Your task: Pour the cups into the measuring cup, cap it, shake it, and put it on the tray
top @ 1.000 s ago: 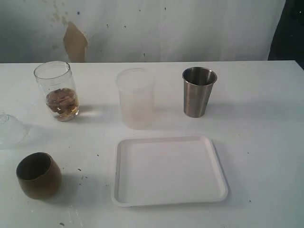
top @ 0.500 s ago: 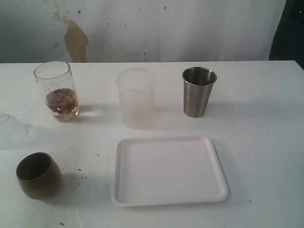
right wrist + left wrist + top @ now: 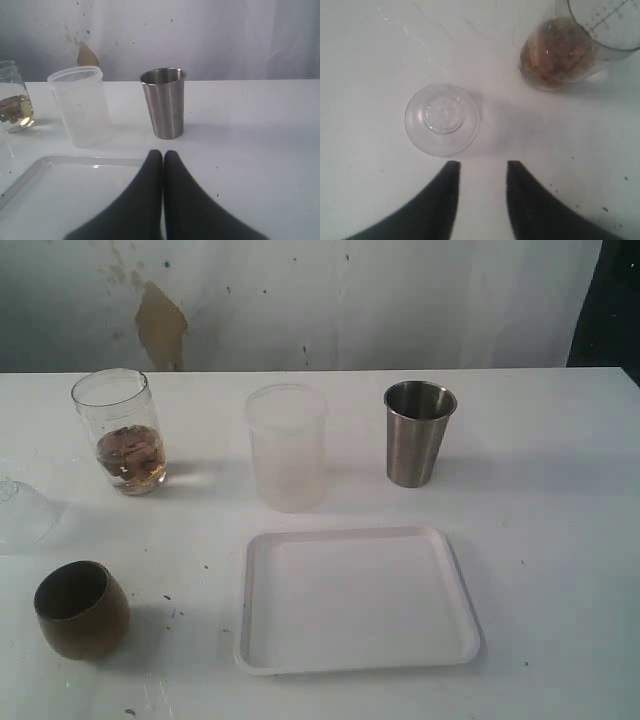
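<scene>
In the exterior view you see no arm. The clear cylindrical plastic measuring cup (image 3: 118, 430) stands upright at the far left of the white tabletop (image 3: 560, 540), with brown pieces in its lower part. The squat rounded brown cup (image 3: 80, 608) stands nearer on the same side, well apart from it. The tall tapered shiny steel tumbler (image 3: 419, 432) stands at the far right, and a frosted whitish translucent cup (image 3: 287, 445) stands between the tumbler and the measuring cup. The flat white rectangular plastic tray (image 3: 355, 665) lies in front with nothing on it, I think because it is kept free for the last step.

In the left wrist view the left gripper (image 3: 482, 166) hangs over the tabletop, its jaws spread and nothing between them. A clear round lid (image 3: 442, 119) lies just ahead of it, apart from the measuring cup. You are probably lined up to take this lid as the cap.

In the right wrist view the right gripper (image 3: 162, 155) is pressed together and holds nothing. It points at the steel tumbler, beyond the tray rim. You cannot see inside the tumbler.
</scene>
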`<state>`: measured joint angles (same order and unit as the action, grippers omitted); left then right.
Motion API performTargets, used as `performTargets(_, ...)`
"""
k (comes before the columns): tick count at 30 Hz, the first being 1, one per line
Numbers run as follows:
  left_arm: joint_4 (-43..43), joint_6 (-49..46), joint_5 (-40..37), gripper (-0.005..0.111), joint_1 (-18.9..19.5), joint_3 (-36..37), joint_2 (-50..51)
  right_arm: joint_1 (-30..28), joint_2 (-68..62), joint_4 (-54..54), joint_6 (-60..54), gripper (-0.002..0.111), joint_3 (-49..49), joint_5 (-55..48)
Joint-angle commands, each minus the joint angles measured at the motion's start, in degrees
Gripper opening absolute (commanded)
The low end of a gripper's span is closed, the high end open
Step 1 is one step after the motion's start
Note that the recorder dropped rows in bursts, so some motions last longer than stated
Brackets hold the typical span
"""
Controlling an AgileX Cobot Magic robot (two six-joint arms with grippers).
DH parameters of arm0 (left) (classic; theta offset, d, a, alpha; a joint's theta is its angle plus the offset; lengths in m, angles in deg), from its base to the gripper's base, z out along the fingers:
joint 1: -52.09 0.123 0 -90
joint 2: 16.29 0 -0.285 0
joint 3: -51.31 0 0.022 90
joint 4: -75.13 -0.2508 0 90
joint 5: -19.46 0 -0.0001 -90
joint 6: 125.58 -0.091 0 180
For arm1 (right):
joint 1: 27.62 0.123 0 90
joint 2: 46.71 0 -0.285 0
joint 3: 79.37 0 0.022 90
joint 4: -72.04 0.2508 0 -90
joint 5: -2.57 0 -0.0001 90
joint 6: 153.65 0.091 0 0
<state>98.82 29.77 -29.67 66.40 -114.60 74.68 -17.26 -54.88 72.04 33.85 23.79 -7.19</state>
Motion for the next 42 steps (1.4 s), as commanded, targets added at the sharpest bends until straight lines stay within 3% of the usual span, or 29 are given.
performTargets(1,-3.3,-2.3,2.9,0.064,-3.3,-0.4,3.1,-0.1,0.4,0.0,0.2,0.0,-0.4,-0.1)
performTargets(6,-7.6,0.9,5.6,0.068,-5.9,-2.3,7.1,-0.1,0.4,0.0,0.2,0.0,-0.4,-0.1)
performTargets(11,-15.5,8.4,0.1,0.077,-5.9,-9.4,12.7,-0.1,0.4,0.0,0.2,0.0,-0.4,-0.1)
performTargets(32,-18.7,9.4,5.2,0.078,-5.9,-11.7,25.2,-0.1,0.4,0.0,1.4,0.0,-0.4,-0.1)
performTargets(37,-18.6,9.4,5.7,0.068,-5.9,-11.7,26.6,-0.1,0.4,0.0,1.4,0.0,-0.4,-0.1)
performTargets(40,-18.6,9.6,6.1,0.052,-5.9,-11.7,26.7,-0.1,0.4,0.0,1.4,0.0,-0.4,-0.1)
performTargets(42,-18.6,9.6,6.1,0.033,-5.9,-11.7,26.7,-0.1,0.4,0.0,1.4,0.0,-0.4,-0.1)
